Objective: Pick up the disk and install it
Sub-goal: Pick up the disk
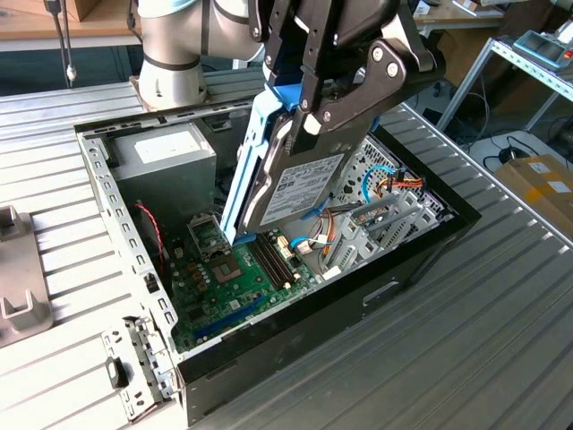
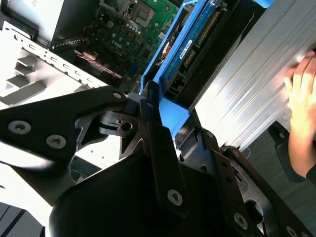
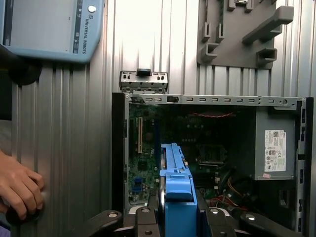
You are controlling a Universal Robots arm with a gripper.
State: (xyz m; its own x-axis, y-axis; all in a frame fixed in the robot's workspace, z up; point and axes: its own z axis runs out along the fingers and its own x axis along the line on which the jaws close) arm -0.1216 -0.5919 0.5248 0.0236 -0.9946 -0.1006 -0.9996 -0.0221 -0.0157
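One gripper [image 1: 311, 115] clamps the disk [image 1: 300, 190] tilted above the open case [image 1: 295, 345]; a slip would likely smack the motherboard [image 1: 224, 282].

A white label [image 1: 309, 184] is sitting on the grey face of the disk [image 1: 288, 199] in the exterior view, carrying rows of dark print and barcodes too small to make out. Another white label [image 3: 275, 150] is showing on the power-supply box [image 3: 276, 170] in the first wrist view, its lines of print and marks also unreadable. In that same view a short line of capital lettering, a maker's name, is running along the edge of the blue-grey pendant [image 3: 49, 27] on the table [image 3: 74, 148]. In the second wrist view a small white sticker [image 2: 185, 47] with tiny print is lying along the disk's edge.
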